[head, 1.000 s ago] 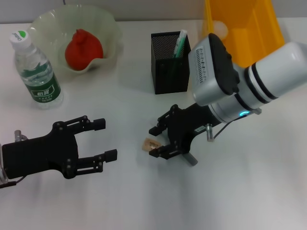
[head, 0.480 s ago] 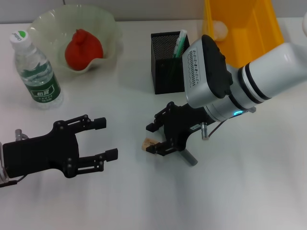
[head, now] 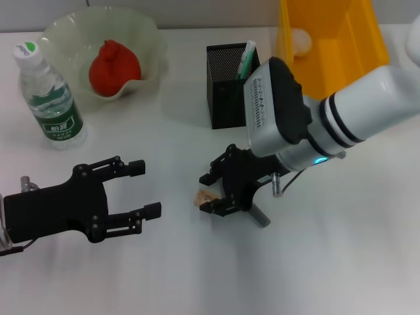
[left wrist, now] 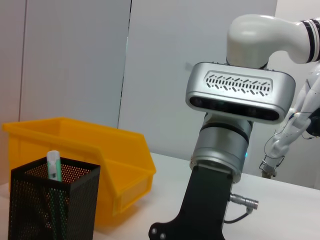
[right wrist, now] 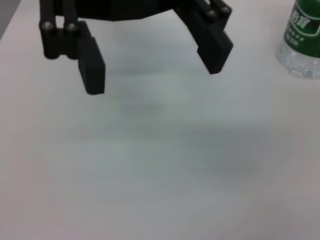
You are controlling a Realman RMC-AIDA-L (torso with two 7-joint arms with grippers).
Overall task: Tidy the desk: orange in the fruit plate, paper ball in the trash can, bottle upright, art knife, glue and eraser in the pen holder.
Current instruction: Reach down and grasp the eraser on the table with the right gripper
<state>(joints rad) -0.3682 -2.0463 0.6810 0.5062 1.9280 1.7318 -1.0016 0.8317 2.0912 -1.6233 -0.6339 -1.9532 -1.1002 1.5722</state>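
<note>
Straddling small tan eraser block [head: 205, 196], right pincer [head: 206, 192] open; left pincer [head: 143, 190] open, idle.

We see a white table [head: 164, 275]. Between the right pincer's [head: 207, 191] spread fingers lies a small tan eraser [head: 203, 196]. Behind that pincer stand a black mesh pen holder [head: 227, 92] and a yellow bin [head: 331, 39]. Beyond the left pincer [head: 146, 189] stand an upright bottle [head: 50, 98] and a pale fruit plate [head: 147, 39].
</note>
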